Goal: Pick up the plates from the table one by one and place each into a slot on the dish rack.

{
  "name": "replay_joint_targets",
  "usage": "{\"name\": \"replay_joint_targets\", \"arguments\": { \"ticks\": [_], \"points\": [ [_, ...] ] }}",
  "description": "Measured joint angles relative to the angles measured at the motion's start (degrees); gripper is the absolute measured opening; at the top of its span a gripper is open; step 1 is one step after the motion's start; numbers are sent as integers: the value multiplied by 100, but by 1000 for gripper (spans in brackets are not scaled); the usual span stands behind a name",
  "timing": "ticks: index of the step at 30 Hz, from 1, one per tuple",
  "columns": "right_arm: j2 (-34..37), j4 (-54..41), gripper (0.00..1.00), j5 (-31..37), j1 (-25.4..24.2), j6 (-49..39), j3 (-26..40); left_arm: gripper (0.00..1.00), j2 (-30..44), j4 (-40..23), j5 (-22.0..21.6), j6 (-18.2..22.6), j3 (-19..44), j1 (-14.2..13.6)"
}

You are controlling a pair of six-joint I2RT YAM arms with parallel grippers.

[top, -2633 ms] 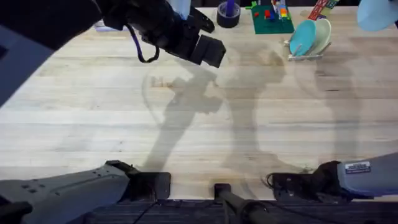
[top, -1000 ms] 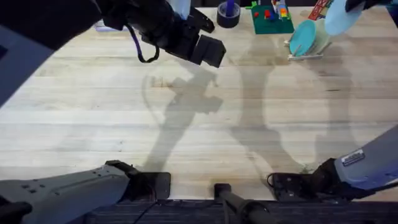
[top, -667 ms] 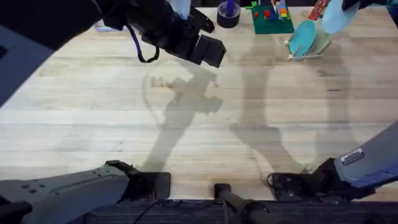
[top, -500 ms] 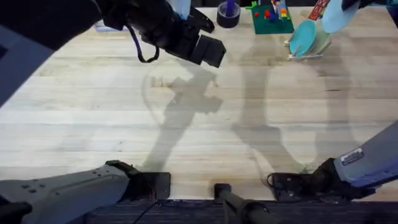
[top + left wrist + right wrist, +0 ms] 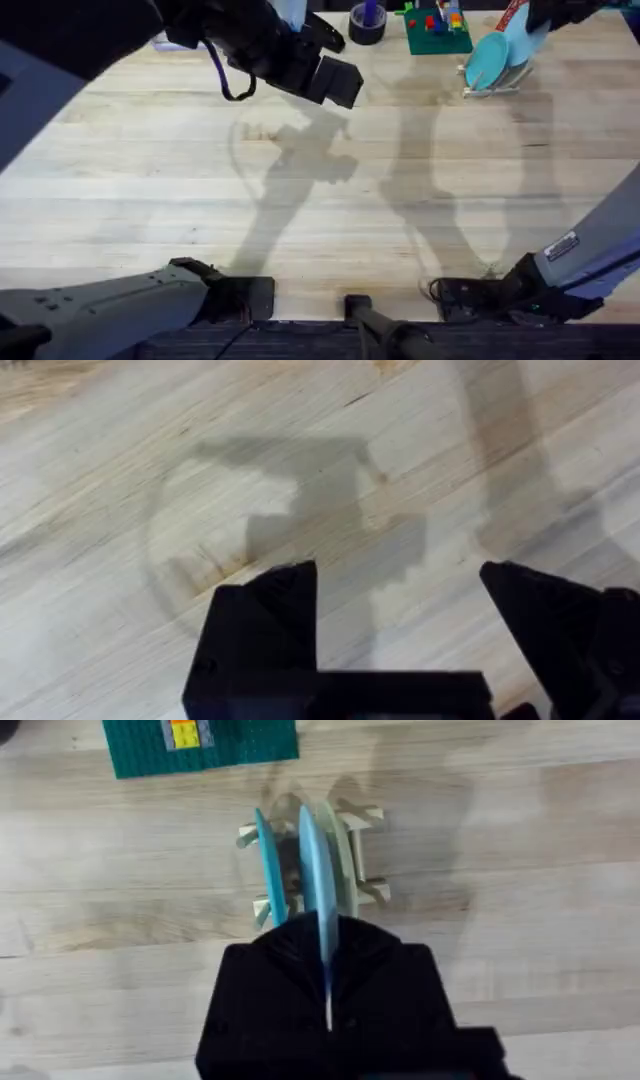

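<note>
Right gripper [image 5: 548, 10]: cut off by the top edge, I see little of it overhead.
Dish rack [image 5: 368, 818]: plates cover most, I can't count slots.
Left arm: big dark blur.

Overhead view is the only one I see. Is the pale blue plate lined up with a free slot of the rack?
Observer: Yes. In the right wrist view the pale blue plate, edge-on in the right gripper, lines up between the teal plate and the pale green plate on the dish rack.
Operator: And the left gripper, does it hold something?
Observer: No. The left gripper is open, with bare table beneath it.
</note>
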Motion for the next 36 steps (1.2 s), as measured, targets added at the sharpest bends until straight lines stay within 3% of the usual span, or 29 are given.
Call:
{"name": "replay_joint_targets", "arguments": {
  "ticks": [36],
  "points": [
    [446,79,29,203,170,-2,0,995,0,0,-17,0,0,0]
  ]
}}
